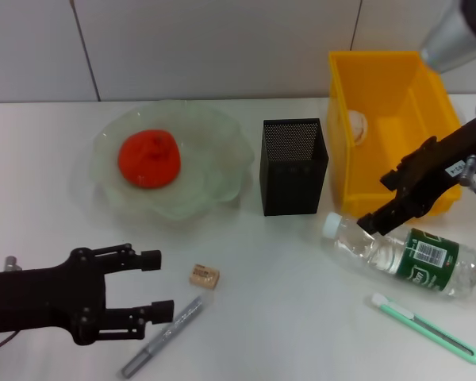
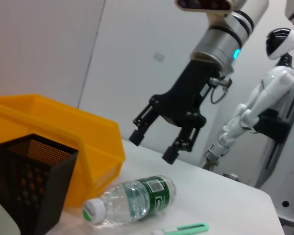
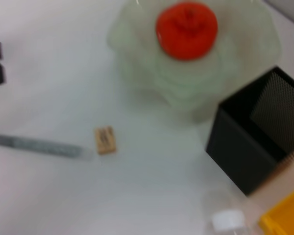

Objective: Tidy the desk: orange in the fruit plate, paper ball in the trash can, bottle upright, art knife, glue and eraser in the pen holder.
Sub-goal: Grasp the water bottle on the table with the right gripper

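The right gripper [image 1: 387, 202] hovers with jaws apart over the water bottle [image 1: 403, 252], which lies on its side near the yellow trash can [image 1: 397, 119]. A careless close on the round body could roll it toward the art knife [image 1: 424, 327].

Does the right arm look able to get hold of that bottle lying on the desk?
Probably yes. The right gripper hangs open just above the bottle, near its capped end, and nothing lies between them; the trash can stands behind, out of the way.
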Motion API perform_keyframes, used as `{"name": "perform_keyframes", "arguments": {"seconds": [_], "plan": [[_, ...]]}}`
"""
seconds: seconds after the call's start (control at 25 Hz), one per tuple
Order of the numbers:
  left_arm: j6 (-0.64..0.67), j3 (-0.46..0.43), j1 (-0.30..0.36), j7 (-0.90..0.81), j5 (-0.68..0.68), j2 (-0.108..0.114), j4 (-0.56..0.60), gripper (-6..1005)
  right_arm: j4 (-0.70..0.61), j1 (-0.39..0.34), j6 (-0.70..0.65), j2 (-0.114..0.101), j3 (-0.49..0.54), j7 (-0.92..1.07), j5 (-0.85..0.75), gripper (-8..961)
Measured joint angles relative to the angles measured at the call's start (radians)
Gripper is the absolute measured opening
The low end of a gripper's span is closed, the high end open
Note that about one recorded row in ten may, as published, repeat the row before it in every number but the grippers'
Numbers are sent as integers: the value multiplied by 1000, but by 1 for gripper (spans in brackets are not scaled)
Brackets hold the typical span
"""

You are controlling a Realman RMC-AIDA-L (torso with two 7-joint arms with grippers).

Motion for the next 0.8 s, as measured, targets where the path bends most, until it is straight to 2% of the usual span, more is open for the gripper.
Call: {"name": "perform_keyframes", "arguments": {"seconds": [0.36,0.56,0.8], "plan": [[-13,-3,-6,2,35,-16,1,802,33,71,-25,1,-118,125,-153,839],[-14,-5,-6,7,35,-21,1,802,100,112,-48,2,-177,163,-235,839],[-22,-5,1,12,34,-26,-4,801,165,123,20,4,-217,175,-284,839]]}}
